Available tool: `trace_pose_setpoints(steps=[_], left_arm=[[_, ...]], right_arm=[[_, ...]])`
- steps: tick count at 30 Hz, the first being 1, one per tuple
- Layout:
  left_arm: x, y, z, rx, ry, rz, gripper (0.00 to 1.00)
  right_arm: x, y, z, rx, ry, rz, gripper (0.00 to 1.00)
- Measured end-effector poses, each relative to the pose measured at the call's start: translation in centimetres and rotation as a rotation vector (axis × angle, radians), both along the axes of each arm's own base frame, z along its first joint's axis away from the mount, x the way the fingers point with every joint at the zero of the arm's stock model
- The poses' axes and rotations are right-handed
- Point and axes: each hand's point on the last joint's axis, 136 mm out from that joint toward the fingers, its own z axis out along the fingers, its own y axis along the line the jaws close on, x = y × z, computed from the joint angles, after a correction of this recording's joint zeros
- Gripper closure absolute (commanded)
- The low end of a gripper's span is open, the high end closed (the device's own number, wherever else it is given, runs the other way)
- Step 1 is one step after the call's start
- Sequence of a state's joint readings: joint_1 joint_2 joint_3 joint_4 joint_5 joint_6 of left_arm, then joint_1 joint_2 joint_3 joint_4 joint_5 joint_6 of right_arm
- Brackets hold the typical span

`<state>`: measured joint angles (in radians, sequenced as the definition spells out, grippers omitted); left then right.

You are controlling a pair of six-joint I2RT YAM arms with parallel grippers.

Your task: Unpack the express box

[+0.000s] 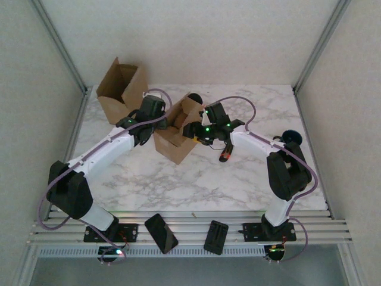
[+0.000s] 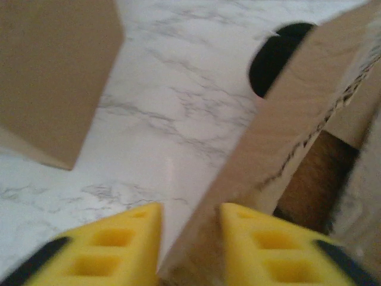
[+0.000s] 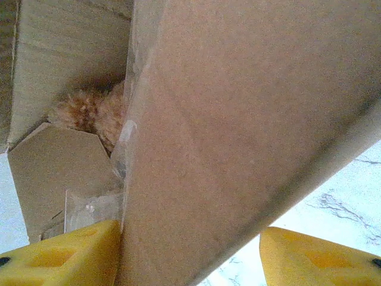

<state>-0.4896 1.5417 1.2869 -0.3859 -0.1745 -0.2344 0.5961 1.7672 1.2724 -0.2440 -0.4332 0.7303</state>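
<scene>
From above, the box (image 1: 171, 144) sits open in the middle of the marble table (image 1: 238, 179), tilted, with one arm at each side of it. The left gripper (image 1: 156, 122) reaches its left edge and the right gripper (image 1: 194, 128) its right edge. A second box (image 1: 119, 89), also open, stands behind the left arm at the back left corner, apart from the first. In the left wrist view, the yellow fingers (image 2: 119, 247) stand narrow, still closing, with a cardboard flap (image 2: 286, 119) showing behind the gap between them. To the flap's right is the box interior, brown and blurred. A dark round thing (image 2: 275, 55) lies on the marble beyond the flap. In the right wrist view, the gripper's fingers (image 3: 59, 259) stand wide apart with a broad flap (image 3: 238, 119) crossing the gap. The left-hand finger lies against it, and whether the other touches it I cannot tell. A fuzzy tan thing (image 3: 89, 110) lies deep inside the box, behind that flap.
</scene>
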Motion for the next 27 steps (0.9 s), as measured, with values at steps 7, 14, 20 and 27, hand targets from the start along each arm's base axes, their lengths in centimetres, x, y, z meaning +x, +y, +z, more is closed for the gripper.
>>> trace_pose_setpoints(steps=[7, 14, 20, 27], left_arm=[[-1.2, -1.2, -1.0, -0.051, 0.035, -0.065, 1.0], [-3.4, 0.0, 2.2, -0.108, -0.024, -0.045, 0.72], [-4.3, 0.2, 4.5, -0.153, -0.065, -0.054, 0.29], [-4.7, -1.0, 6.4, -0.109, -0.082, -0.123, 0.22]], right_arm=[[0.0, -0.3, 0.2, -0.032, -0.017, 0.018, 0.29], [-0.8, -0.8, 1.0, -0.078, -0.003, 0.059, 0.25], [-1.0, -0.8, 1.3, -0.088, 0.004, 0.062, 0.26], [-1.0, -0.9, 1.3, -0.089, 0.006, 0.058, 0.26]])
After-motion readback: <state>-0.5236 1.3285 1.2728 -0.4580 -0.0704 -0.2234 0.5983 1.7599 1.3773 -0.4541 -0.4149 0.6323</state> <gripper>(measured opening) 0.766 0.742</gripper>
